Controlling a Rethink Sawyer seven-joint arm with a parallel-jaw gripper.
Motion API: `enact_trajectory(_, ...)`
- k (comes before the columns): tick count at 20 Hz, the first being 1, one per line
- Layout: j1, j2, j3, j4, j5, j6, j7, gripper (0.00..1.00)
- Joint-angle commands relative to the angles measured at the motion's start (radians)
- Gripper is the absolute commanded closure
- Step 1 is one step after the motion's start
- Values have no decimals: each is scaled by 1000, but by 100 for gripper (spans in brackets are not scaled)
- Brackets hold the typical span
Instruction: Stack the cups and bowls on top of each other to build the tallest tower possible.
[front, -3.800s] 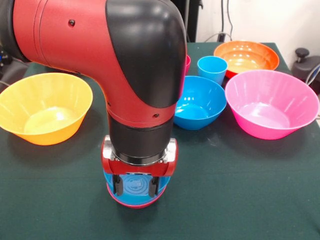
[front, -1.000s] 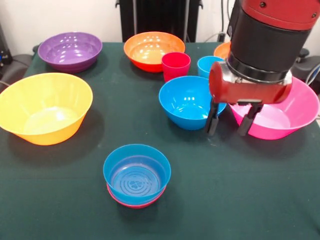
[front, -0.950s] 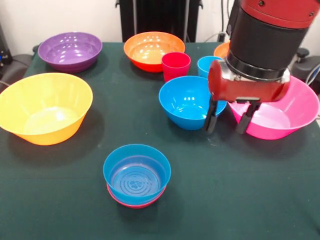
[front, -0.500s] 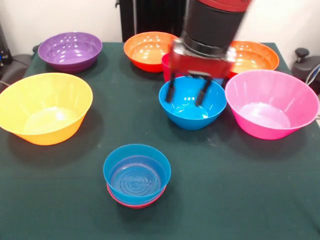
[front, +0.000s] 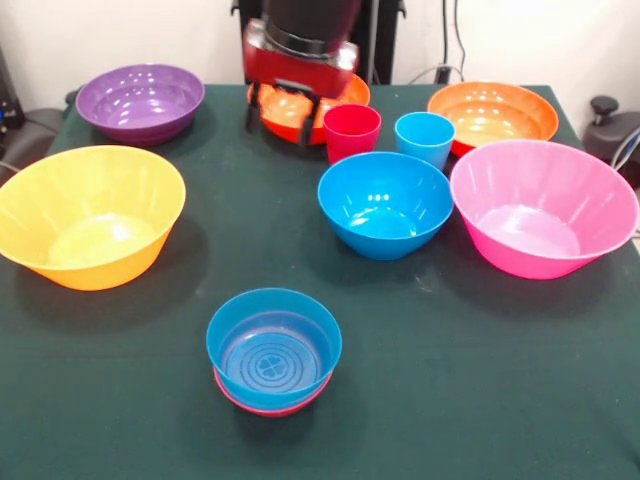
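The tower (front: 273, 350) is a small blue bowl nested in a small red bowl near the front edge. The red cup (front: 351, 130) and the light blue cup (front: 424, 137) stand upright side by side, just behind a mid-sized blue bowl (front: 385, 205). My gripper (front: 281, 130) hangs open and empty at the far side, over an orange bowl (front: 352, 92), just left of the red cup. That bowl is partly hidden by it.
A large pink bowl (front: 543, 205) sits at the right, with a second orange bowl (front: 492, 112) behind it. A large yellow-orange bowl (front: 90, 215) is at the left, and a purple bowl (front: 141, 100) is at the far left.
The gripper left the stacked small bowls, rose by the pink bowl, then swept left and away over the blue bowl to the far orange bowl. It stayed open; no bowl or cup moved.
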Motion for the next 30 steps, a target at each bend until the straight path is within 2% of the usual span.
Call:
enact_trajectory(1,-57,-68,167,317,-108,-158,29,0)
enact_trajectory(8,-89,-106,193,461,-163,-258,80,0)
enact_trajectory(13,-100,-80,212,557,-223,-404,125,0)
enact_trajectory(17,-94,-57,232,609,-249,-476,158,0)
enact_trajectory(24,-36,-23,239,646,-249,-546,221,0)
enact_trajectory(30,8,12,247,640,-217,-575,263,0)
